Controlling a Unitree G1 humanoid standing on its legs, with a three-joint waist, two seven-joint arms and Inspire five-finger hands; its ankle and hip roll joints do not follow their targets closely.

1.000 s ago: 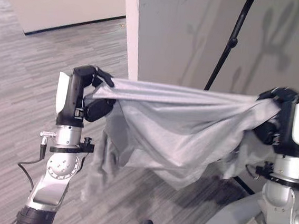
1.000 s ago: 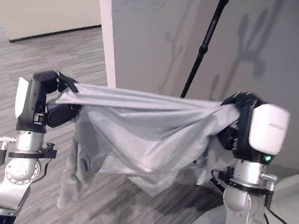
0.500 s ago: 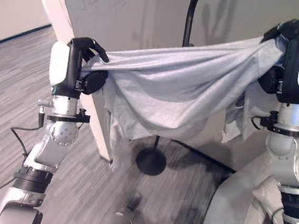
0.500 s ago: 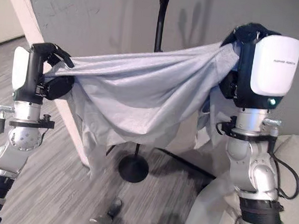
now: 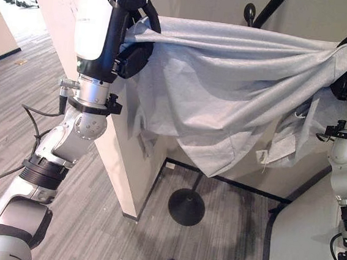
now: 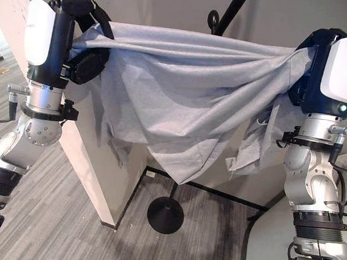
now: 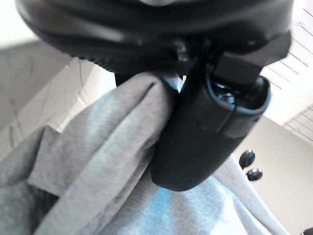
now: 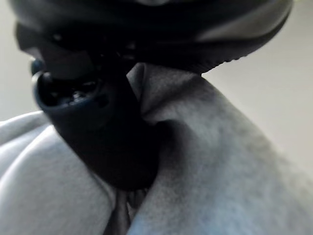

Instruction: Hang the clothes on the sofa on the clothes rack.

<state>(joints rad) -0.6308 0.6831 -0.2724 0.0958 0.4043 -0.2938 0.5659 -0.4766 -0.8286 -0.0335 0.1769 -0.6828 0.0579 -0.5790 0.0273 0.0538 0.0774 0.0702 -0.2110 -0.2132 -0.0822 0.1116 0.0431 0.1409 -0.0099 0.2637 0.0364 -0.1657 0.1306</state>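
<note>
Grey garment (image 6: 183,94) stretched taut btwn left hand (image 5: 133,34) & right hand (image 6: 311,69), both clamped on it, just before clothes rack (image 6: 213,20). Risk: snags on hook, or slips off if released early.

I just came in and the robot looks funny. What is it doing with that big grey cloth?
The robot is holding a grey garment up high, stretched between its two hands. Its left hand grips one end and its right hand grips the other, so the cloth sags in the middle. Right behind it stands a black clothes rack, with its round base on the floor below. The garment is not on the rack yet.
</note>
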